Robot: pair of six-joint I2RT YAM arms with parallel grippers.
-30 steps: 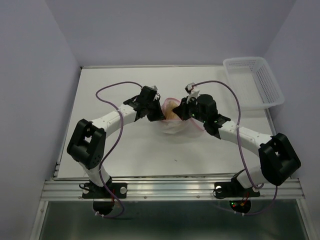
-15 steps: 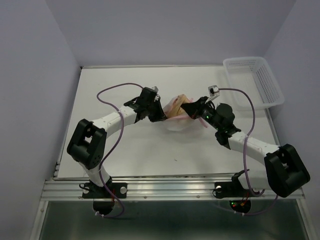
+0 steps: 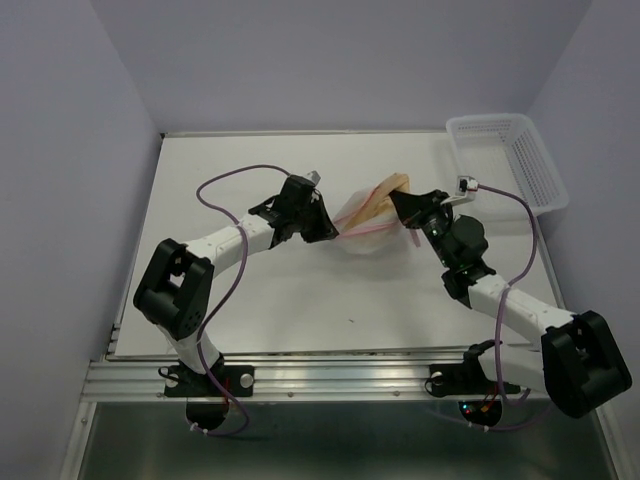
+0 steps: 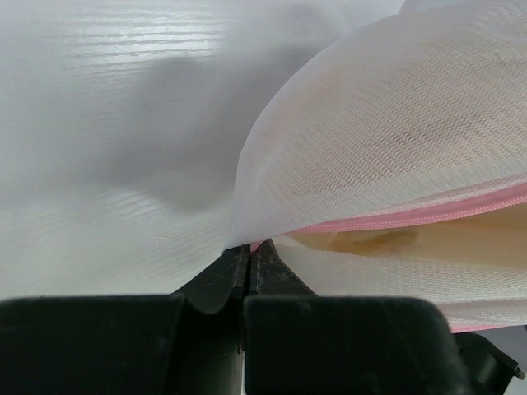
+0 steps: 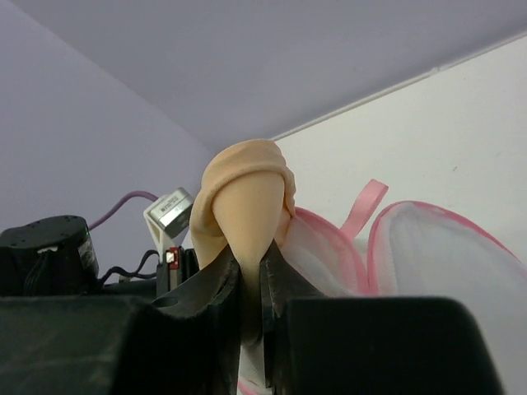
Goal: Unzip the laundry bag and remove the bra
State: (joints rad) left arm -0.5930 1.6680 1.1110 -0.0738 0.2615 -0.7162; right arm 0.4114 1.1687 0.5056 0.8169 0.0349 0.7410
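Note:
The laundry bag (image 3: 362,228), a white mesh pouch with a pink zipper rim, lies unzipped at mid-table. My left gripper (image 3: 322,224) is shut on its left edge; in the left wrist view the jaws (image 4: 249,253) pinch the mesh (image 4: 387,140) where the pink rim begins. The tan bra (image 3: 386,188) stretches up and right out of the bag's mouth. My right gripper (image 3: 404,204) is shut on it. In the right wrist view the bra (image 5: 244,193) bulges above the closed fingertips (image 5: 252,267), with the bag's halves (image 5: 449,255) behind. Some tan fabric (image 4: 370,240) still shows inside the bag.
A white lattice plastic basket (image 3: 508,166) stands at the back right corner of the table (image 3: 230,300). The left arm's wrist and cable (image 5: 49,247) show at the left of the right wrist view. Purple walls close in on the table's sides.
My right gripper has drawn back to the right and upward with the bra, pulling it out of the bag. The left gripper has kept its hold and place.

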